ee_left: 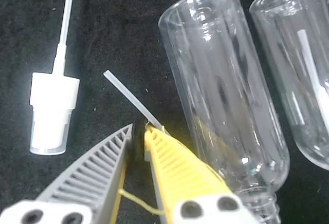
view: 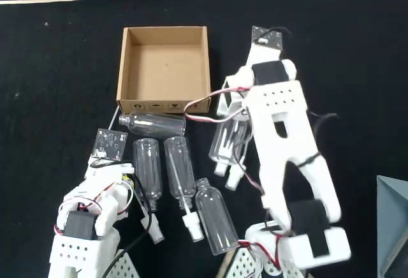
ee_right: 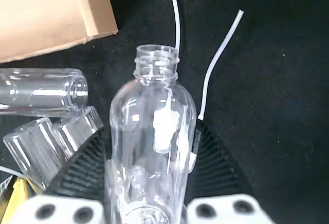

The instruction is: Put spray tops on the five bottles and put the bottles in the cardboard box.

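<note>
The black cloth table carries everything. The white right arm extends from its base at the near edge far across toward the box, a square, open-topped tray of brown cardboard. The right claw is clenched around a bottle of clear, round-shouldered plastic. Its threaded neck is uncapped, and it is near the box's corner. The shorter-looking left arm sits at the near left, pointing toward four other clear bottles that lie flat between the arms. I cannot tell whether the left claw is clenched or released. A white plastic spray top with a long straw lies beside that claw, and a thin stiff tube runs up to it.
</note>
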`<action>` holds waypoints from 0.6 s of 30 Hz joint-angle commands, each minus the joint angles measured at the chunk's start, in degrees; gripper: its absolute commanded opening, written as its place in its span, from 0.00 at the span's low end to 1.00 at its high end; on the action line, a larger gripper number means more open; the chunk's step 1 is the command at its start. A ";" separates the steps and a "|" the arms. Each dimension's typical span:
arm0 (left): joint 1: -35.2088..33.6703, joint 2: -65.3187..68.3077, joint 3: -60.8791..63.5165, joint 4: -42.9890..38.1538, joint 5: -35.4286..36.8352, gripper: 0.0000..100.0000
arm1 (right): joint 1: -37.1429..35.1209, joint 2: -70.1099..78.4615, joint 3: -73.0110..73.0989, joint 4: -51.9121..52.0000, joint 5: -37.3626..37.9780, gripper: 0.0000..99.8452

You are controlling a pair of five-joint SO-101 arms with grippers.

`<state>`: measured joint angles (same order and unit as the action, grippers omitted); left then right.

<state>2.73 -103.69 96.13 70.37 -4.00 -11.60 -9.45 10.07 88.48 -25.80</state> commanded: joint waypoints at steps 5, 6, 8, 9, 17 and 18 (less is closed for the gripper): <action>-0.66 -1.41 1.27 0.35 -0.09 0.03 | 1.05 -13.32 7.69 -6.07 0.62 0.01; -0.66 -1.41 1.27 0.35 -0.09 0.03 | 1.05 -14.64 8.92 -7.03 0.62 0.01; -0.75 -1.41 1.27 0.35 -0.09 0.03 | 1.05 -17.19 11.03 -8.62 0.62 0.01; -0.75 -1.41 1.27 0.35 -0.09 0.03 | 1.05 -18.42 12.18 -9.49 0.62 0.01; -0.75 -1.41 1.27 0.35 -0.09 0.03 | 1.05 -26.68 20.97 -17.85 0.62 0.01; -0.75 -1.41 1.27 0.35 -0.09 0.03 | 1.05 -27.65 22.02 -18.81 0.70 0.01</action>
<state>2.73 -103.69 96.13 70.37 -4.00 -11.60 -32.22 31.08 73.36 -25.80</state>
